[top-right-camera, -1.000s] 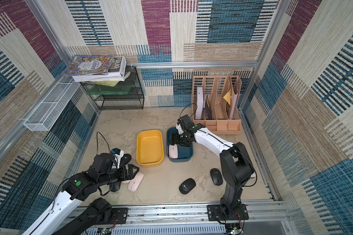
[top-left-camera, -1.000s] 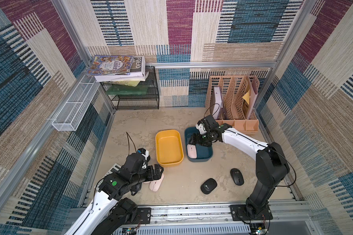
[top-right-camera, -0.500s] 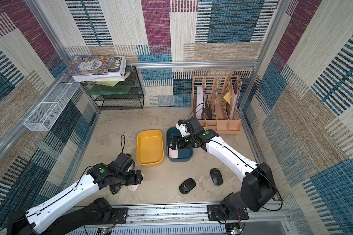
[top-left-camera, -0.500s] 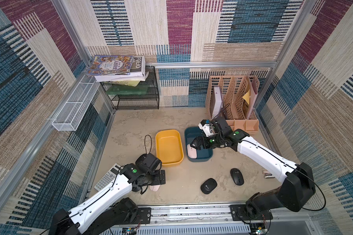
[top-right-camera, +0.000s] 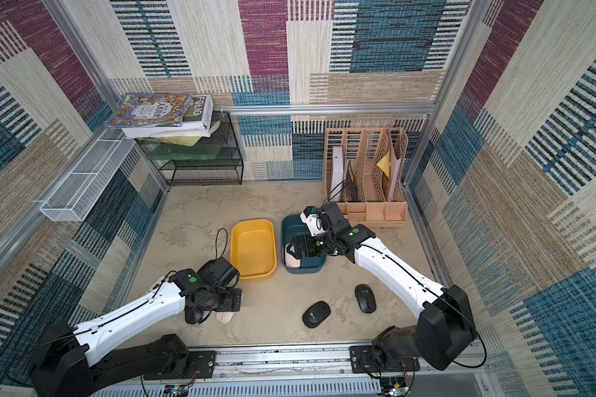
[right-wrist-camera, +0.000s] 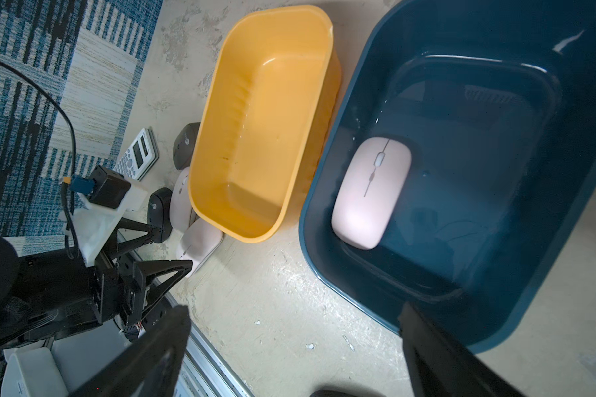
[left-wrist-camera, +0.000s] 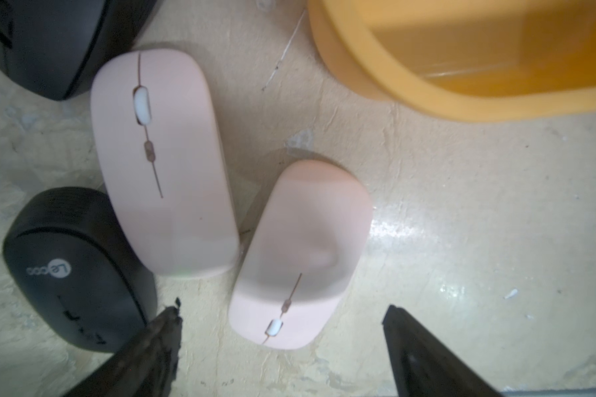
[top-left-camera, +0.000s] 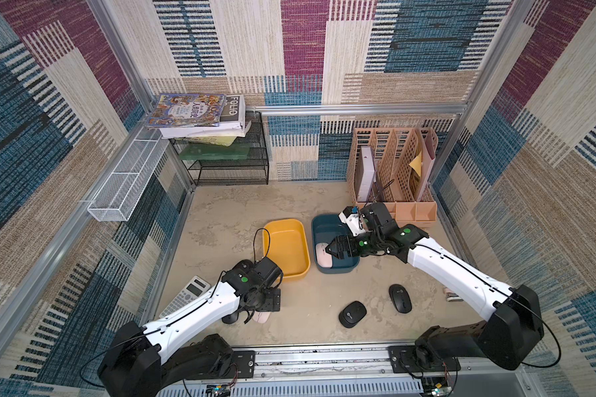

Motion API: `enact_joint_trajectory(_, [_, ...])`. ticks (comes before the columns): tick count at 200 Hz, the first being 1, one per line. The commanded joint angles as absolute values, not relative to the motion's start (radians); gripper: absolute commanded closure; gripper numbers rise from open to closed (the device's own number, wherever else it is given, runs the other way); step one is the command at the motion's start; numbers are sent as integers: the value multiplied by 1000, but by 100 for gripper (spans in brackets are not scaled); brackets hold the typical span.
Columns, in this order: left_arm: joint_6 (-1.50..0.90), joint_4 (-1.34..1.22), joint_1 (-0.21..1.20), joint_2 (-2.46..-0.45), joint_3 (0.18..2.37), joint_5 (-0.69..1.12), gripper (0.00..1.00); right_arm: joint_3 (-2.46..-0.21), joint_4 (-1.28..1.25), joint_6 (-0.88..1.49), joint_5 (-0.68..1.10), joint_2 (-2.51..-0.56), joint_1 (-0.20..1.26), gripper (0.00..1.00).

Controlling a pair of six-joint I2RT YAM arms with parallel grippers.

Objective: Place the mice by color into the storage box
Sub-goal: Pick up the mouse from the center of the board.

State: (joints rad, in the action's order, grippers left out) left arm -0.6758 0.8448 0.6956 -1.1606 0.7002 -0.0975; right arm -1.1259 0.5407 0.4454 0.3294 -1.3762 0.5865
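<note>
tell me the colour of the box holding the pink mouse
The box is dark teal blue, clearest in the right wrist view.

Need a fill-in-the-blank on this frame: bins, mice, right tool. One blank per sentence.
1. The blue bin holds one ____ mouse.
2. The yellow bin is ____.
3. In the left wrist view, ____ pink mice lie on the table.
4. The right tool hangs over the ____ bin, jaws open.

Missing words: pink; empty; two; blue.
</note>
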Motion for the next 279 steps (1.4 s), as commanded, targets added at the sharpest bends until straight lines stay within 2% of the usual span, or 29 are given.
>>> enact_joint_trajectory(1, [-636, 812, 707, -1193, 708, -76, 4, -1118, 519, 437, 324, -1368, 586, 2])
enact_joint_trajectory(73, [-653, 778, 710, -1279, 679, -112, 3, -1088, 529, 435, 324, -1325, 586, 4])
enact_joint_trajectory(130, [-627, 729, 729, -1312, 666, -41, 11, -1064, 531, 437, 316, -1297, 578, 4])
enact_joint_trajectory(202, [-604, 704, 783, -1307, 653, -20, 28, -1061, 553, 428, 308, -1276, 550, 4])
enact_joint_trajectory(247, [-575, 703, 815, -1310, 683, -19, 45, -1041, 557, 425, 313, -1259, 533, 4])
enact_joint_trajectory(279, [-534, 704, 880, -1322, 713, -12, 49, -1026, 567, 419, 317, -1244, 519, 4])
